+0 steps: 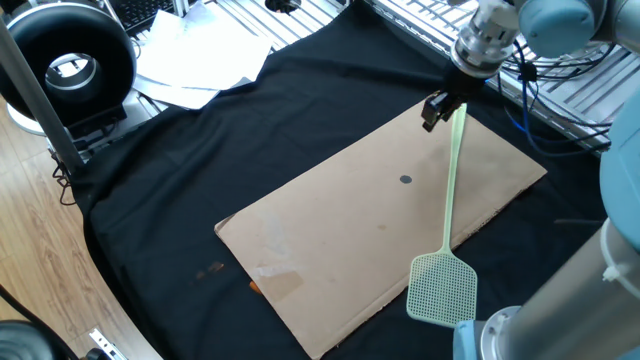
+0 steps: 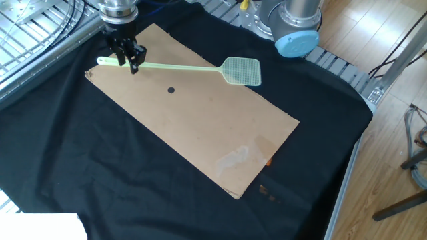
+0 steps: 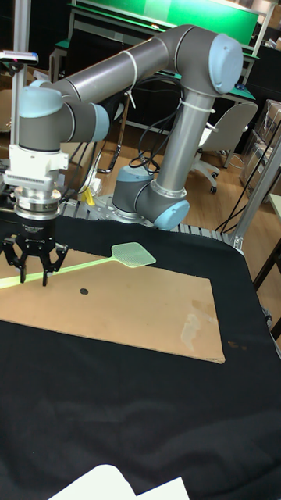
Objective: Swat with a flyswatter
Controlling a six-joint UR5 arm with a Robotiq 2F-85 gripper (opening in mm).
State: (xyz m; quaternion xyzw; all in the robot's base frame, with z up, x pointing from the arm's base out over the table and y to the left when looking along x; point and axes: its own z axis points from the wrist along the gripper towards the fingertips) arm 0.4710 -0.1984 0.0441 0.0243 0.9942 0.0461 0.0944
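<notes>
The pale green flyswatter (image 1: 449, 200) lies flat on a brown cardboard sheet (image 1: 330, 250), its mesh head (image 1: 442, 291) over the near edge and its handle pointing away. In the other fixed view the flyswatter (image 2: 193, 67) lies across the sheet's far part. My gripper (image 1: 437, 107) hangs low over the handle's far end, open, with nothing held. From the other side the gripper (image 2: 127, 59) stands over the handle near its tip. The tall view shows the gripper (image 3: 33, 269) with fingers spread in front of the handle. A small dark spot (image 1: 405, 180) marks the cardboard.
Black cloth (image 1: 200, 170) covers the table under the cardboard. White papers (image 1: 200, 65) and a black round device (image 1: 70, 60) sit at the back left. Metal rails and cables (image 1: 560, 70) run behind the gripper. The arm's base (image 2: 297, 27) stands at the table edge.
</notes>
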